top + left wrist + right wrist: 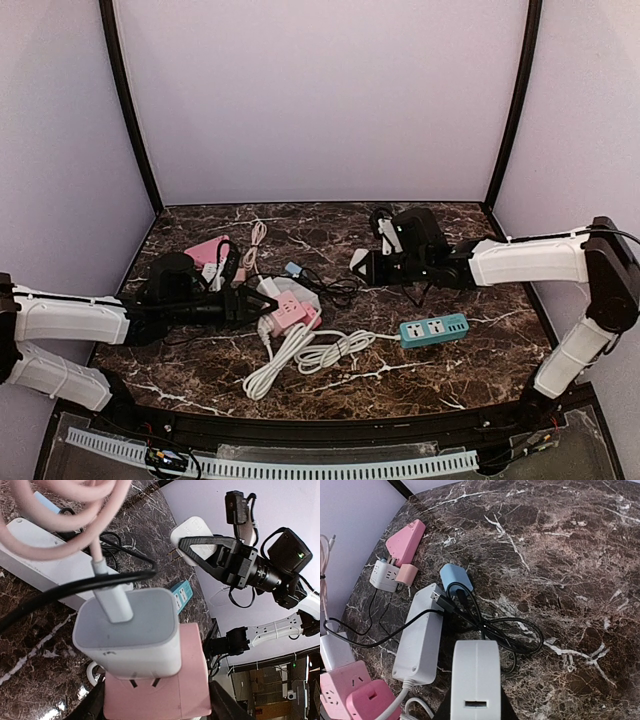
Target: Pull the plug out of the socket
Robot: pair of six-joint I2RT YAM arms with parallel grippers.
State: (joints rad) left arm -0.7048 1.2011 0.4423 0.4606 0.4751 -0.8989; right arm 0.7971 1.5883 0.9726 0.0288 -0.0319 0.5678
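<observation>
**Clerk:** Item one, the plug?

**Checker:** White charger plug [476, 680], clenched between the jaws of the right gripper [362, 262], right of the table's centre. The left wrist view shows its metal prongs bare, seated in no socket. It is well apart from the pink socket cube [160, 690].

**Clerk:** The socket?

**Checker:** The cube sits left of centre. The left gripper [250, 306] grasps it, with a dark finger [225, 705] against each side. One face shows slanted slots with nothing in them. Whether the cube rests on the table or is lifted cannot be told.

**Clerk:** Attached to it?

**Checker:** A second white charger [130, 630] is seated on the cube's upper face. A pink cable [112, 597] is plugged into its back and loops above.

**Clerk:** Adjacent stock?

**Checker:** White power strip [420, 640], just beside the cube. White cord [300, 355], coiled toward the near edge. Black cable [495, 625], its connector resting on the strip and its loops lying under the held plug. Blue adapter [455, 576], touching those loops.

**Clerk:** Outlying?

**Checker:** Teal power strip [435, 330], to the right, apart from the rest. At the far left, close together, are a pink wedge-shaped unit [406, 541], a small white adapter [382, 575] and a peach adapter [409, 574]. All lie on a dark marble table [420, 380].
</observation>
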